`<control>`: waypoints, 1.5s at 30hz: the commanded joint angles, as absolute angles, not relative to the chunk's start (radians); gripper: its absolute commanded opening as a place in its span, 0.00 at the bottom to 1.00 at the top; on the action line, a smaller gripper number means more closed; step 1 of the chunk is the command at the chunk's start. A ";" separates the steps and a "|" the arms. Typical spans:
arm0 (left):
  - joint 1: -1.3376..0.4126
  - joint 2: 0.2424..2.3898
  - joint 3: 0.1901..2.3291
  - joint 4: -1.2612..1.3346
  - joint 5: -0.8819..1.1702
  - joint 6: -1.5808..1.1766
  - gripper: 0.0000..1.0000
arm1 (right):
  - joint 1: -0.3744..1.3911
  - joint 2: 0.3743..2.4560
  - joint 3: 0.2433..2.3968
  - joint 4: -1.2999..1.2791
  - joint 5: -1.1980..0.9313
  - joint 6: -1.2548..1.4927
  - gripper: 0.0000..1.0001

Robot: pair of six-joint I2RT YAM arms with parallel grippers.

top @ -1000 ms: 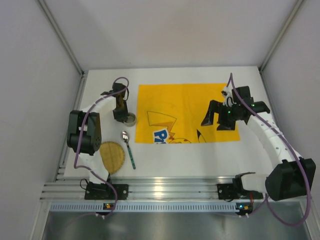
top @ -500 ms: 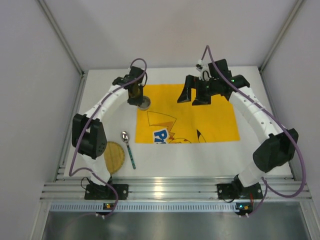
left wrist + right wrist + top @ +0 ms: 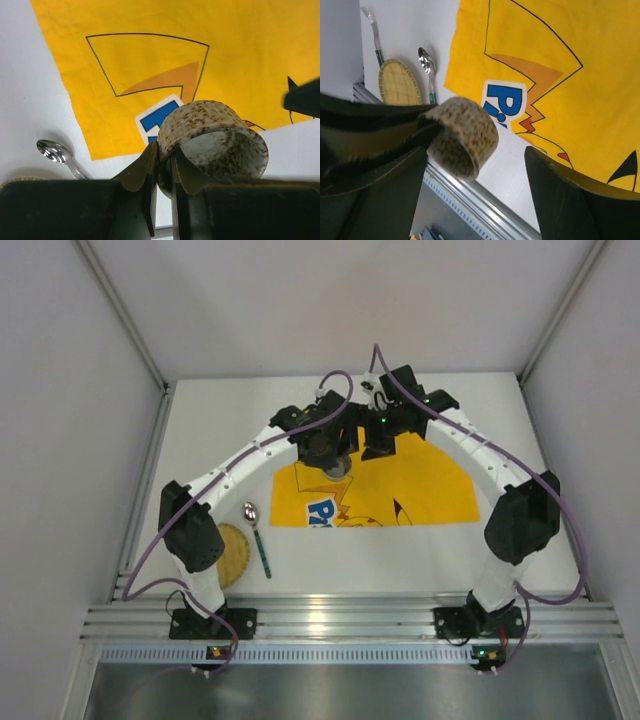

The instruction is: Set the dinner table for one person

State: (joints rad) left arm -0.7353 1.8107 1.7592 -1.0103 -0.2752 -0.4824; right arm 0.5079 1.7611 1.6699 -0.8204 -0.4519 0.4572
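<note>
My left gripper [image 3: 328, 452] is shut on the rim of a brown-speckled cup [image 3: 336, 469] and holds it above the yellow placemat [image 3: 420, 490] on the white dinner table [image 3: 210, 430]. In the left wrist view the fingers [image 3: 150, 165] pinch the cup's wall [image 3: 215, 140]. My right gripper [image 3: 379, 447] is open, right beside the left one. In the right wrist view the cup [image 3: 465, 132] hangs between its spread fingers [image 3: 570, 195], not touching them.
A spoon [image 3: 255, 530] with a teal handle and a round woven coaster [image 3: 228, 552] lie on the table left of the placemat. A fork [image 3: 371, 27] lies beyond the coaster in the right wrist view. The metal rail [image 3: 330, 620] runs along the near edge.
The left arm has carried the cup from the table's left side to above the placemat's upper middle. The right arm has swung left, its open gripper now next to the cup.
</note>
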 commanded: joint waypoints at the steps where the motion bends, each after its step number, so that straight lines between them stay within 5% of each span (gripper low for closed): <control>1: -0.788 1.759 1.825 -1.065 -0.337 -0.535 0.00 | 0.540 1.759 1.640 -0.767 -0.425 0.477 0.78; 13: -0.850 1.709 1.842 -1.098 -0.361 -0.595 0.01 | 0.560 1.694 1.479 -0.727 -0.344 0.489 0.00; 16: -0.850 1.703 1.842 -1.089 -0.353 -0.597 0.21 | 0.560 1.675 1.463 -0.729 -0.324 0.489 0.00; 17: -0.850 1.698 1.844 -1.086 -0.353 -0.595 0.38 | 0.560 1.672 1.460 -0.729 -0.321 0.488 0.00; 19: -0.850 1.692 1.841 -1.075 -0.365 -0.592 0.52 | 0.557 1.666 1.460 -0.732 -0.302 0.479 0.00; 20: -0.851 1.681 1.838 -1.072 -0.377 -0.591 0.67 | 0.551 1.666 1.462 -0.735 -0.299 0.476 0.00; 24: -0.847 1.638 1.827 -1.084 -0.454 -0.586 0.98 | 0.491 1.678 1.474 -0.771 -0.279 0.439 0.00; 34: -0.787 1.424 1.521 -1.140 -0.522 -0.686 0.98 | 0.126 1.903 1.638 -0.871 -0.077 0.367 0.00; 45: -0.779 1.229 1.253 -1.117 -0.385 -0.830 0.98 | 0.041 2.339 2.221 -1.015 0.164 0.439 0.02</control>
State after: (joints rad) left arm -0.7803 1.2766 1.2774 -1.1275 -0.4294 -0.7719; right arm 0.0414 2.3043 2.1078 -0.9443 0.0746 0.4038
